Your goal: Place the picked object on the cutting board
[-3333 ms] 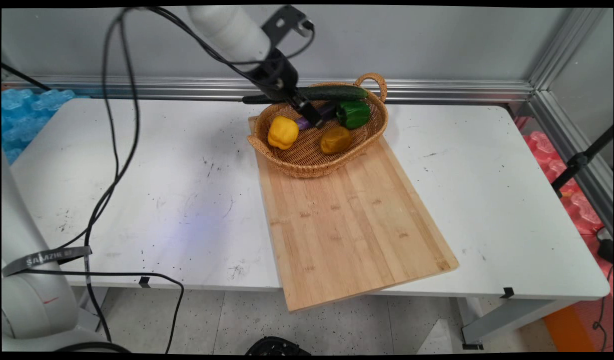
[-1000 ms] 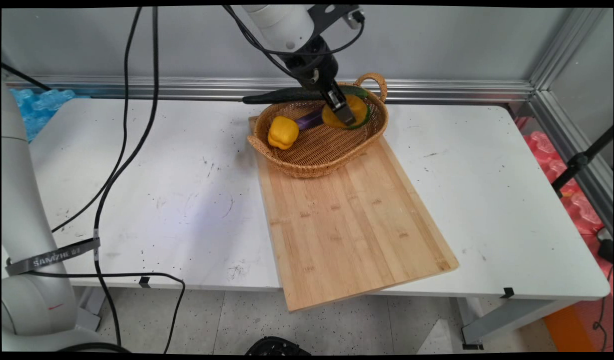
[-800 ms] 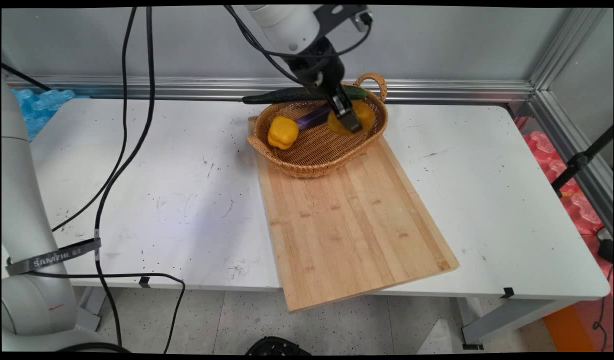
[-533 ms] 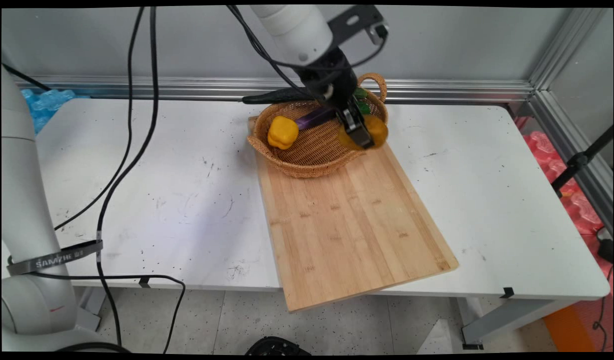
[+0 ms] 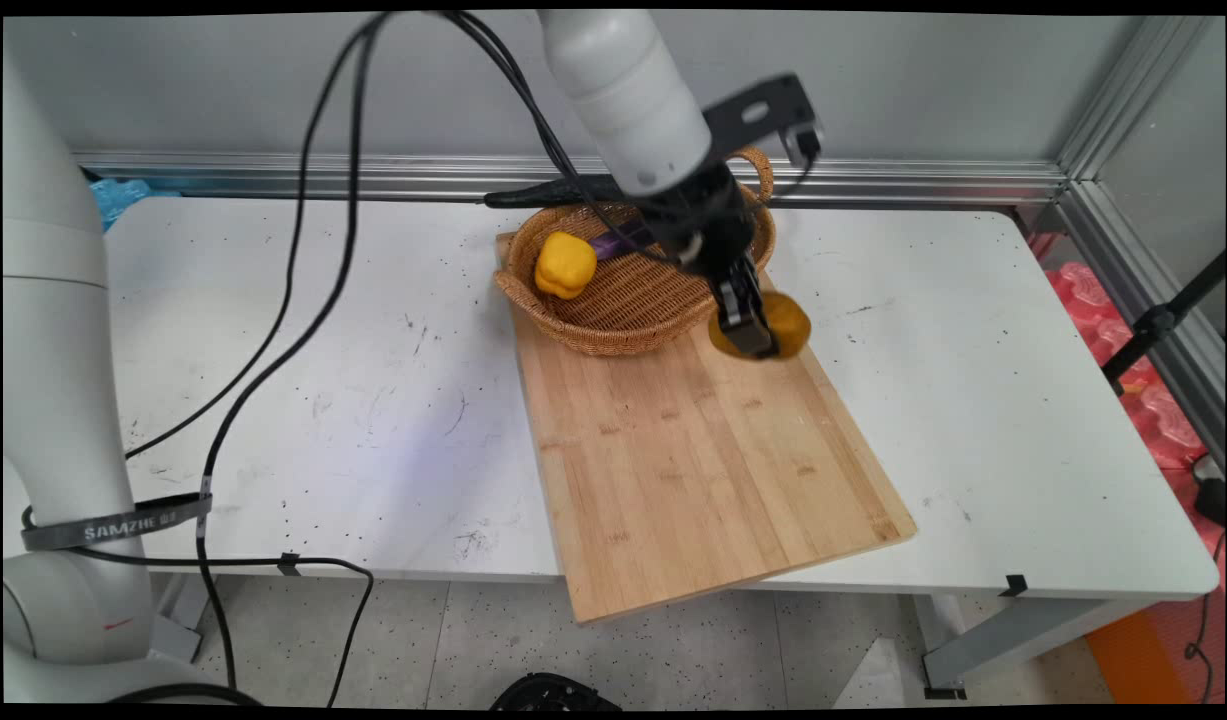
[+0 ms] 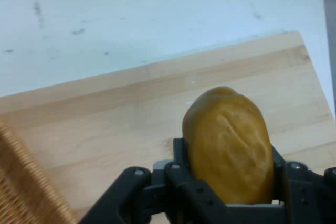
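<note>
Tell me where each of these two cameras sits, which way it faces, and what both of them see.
Main view: stands above the table's near side, looking down across it at the wall; shows the white arm and its cables.
Hand view: rides on the hand, looking along the jaws down at the cutting board; shows the black linkage.
Shared: the potato in the jaws, cutting board, basket.

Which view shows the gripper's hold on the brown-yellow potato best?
The hand view: the potato fills the space between the gripper's fingers, above the wooden board. The main view shows the potato only small, partly behind the gripper.
</note>
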`<action>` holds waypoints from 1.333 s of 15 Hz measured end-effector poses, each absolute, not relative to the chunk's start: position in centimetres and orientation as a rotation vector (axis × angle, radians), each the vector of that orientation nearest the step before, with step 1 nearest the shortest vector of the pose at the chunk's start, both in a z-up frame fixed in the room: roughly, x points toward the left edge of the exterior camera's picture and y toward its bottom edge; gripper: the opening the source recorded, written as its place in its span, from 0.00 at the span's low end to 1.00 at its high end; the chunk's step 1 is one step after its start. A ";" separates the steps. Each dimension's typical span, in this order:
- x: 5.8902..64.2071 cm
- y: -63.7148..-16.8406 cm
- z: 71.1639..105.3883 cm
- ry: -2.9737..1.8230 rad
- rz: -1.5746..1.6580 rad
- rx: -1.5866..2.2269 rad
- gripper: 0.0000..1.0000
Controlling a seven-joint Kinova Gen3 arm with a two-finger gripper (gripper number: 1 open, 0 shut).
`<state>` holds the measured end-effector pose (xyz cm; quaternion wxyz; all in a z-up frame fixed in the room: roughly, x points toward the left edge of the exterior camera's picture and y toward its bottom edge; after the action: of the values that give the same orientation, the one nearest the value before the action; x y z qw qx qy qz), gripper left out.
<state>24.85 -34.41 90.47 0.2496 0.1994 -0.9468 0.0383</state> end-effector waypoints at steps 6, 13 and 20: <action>21.6 -34.4 85.9 -2.614 0.060 0.369 0.00; 19.1 -34.5 80.6 -2.659 0.025 0.131 0.00; 18.2 -34.5 78.0 -2.682 0.012 -0.002 0.00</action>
<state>18.19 -34.47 77.95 0.2279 -0.0006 -0.9737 0.0043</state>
